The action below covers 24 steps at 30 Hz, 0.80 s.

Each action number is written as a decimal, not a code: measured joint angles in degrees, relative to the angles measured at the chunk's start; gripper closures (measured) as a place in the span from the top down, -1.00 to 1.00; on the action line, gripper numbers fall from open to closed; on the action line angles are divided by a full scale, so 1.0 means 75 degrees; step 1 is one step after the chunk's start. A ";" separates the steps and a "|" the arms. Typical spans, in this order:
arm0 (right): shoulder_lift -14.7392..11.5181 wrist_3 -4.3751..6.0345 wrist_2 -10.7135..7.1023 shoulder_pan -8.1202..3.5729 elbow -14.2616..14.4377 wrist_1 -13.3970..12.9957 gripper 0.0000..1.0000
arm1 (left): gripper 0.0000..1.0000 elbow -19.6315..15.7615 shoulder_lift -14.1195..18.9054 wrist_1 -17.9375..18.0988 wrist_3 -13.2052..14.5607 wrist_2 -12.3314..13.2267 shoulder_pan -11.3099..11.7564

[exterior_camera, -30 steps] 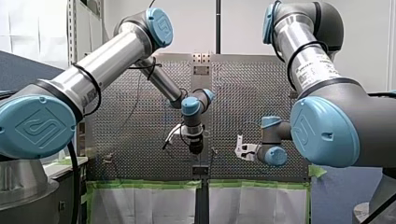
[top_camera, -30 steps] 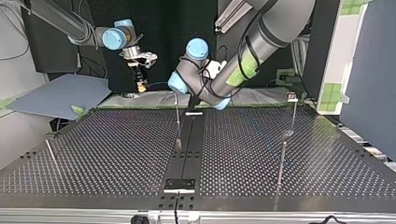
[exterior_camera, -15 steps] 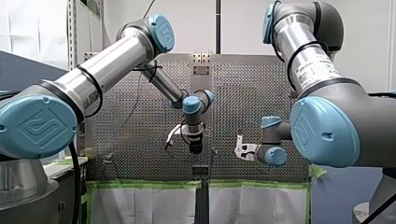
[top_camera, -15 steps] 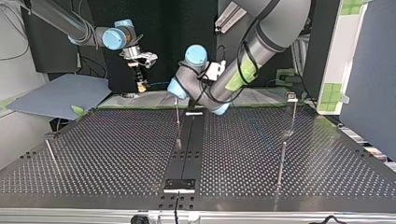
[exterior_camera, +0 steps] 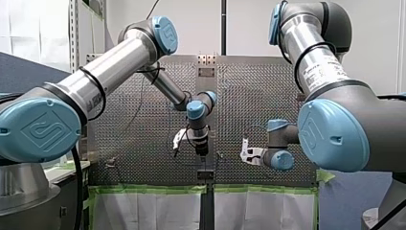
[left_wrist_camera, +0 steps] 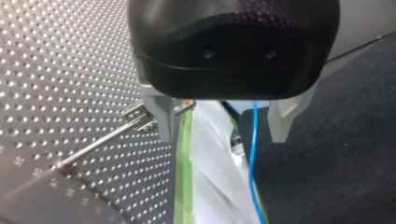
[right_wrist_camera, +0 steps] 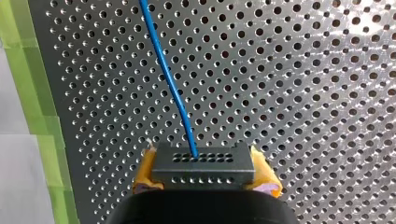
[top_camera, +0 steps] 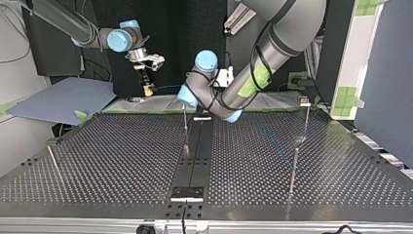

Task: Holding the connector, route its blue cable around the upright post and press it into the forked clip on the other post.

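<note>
- Currently my right gripper point(right_wrist_camera: 204, 181) is clamping the connector point(right_wrist_camera: 203, 161) between its yellow pads point(right_wrist_camera: 145, 176), with one pad pressing on each end of the dark, hole-dotted block.
- The blue cable point(right_wrist_camera: 169, 79) is leaving the connector's upper face and running straight ahead of that gripper, above the perforated table point(top_camera: 122, 161).
- In the top view this gripper is hanging over the table's far edge, to the left of the middle post point(top_camera: 185, 129) and beyond it.
- My left gripper point(left_wrist_camera: 222, 138) is standing open, its two metal fingers point(left_wrist_camera: 163, 119) spread well apart and gripping nothing.
- The cable is passing down through the gap between those fingers, nearer to one finger than the other, and nothing is pinching it.
- In the top view my left arm's wrist is hovering just behind the top of the middle post, and it is hiding the gripper there.
- A taller post with a small head point(top_camera: 305, 114) is standing to the right of the middle post, well apart from it.
- A third post point(top_camera: 293, 168) is standing on the same side of the middle post, nearer the camera.
- A thin pin point(top_camera: 52, 158) is leaning far to the left of the middle post.
- Green tape point(left_wrist_camera: 184, 177) is edging a white sheet point(left_wrist_camera: 212, 163) beyond the table's far edge, past the middle post.
</note>
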 joint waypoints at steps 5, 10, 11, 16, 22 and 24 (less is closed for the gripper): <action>0.0001 -0.0001 0.0000 0.0004 0.0001 0.0010 -1.00 | 1.00 -0.0044 -0.0021 0.0058 -0.0064 -0.0176 0.0008; 0.0003 0.0000 0.0000 0.0007 0.0001 0.0003 -1.00 | 1.00 -0.0071 -0.0187 0.0066 -0.0048 -0.0267 -0.0010; 0.0003 0.0000 0.0000 0.0008 0.0000 0.0000 -1.00 | 1.00 -0.0072 -0.0241 0.0104 -0.0045 -0.0282 -0.0016; 0.0004 -0.0001 0.0000 0.0008 0.0001 -0.0015 -1.00 | 1.00 -0.0073 -0.0331 0.0293 -0.0056 -0.0305 -0.0001; 0.0001 0.0000 0.0000 0.0010 0.0002 -0.0022 -1.00 | 1.00 -0.0075 -0.0369 0.0395 -0.0065 -0.0328 0.0029; 0.0001 0.0000 0.0000 0.0010 0.0002 -0.0023 -1.00 | 1.00 -0.0075 -0.0435 0.0471 -0.0062 -0.0361 0.0035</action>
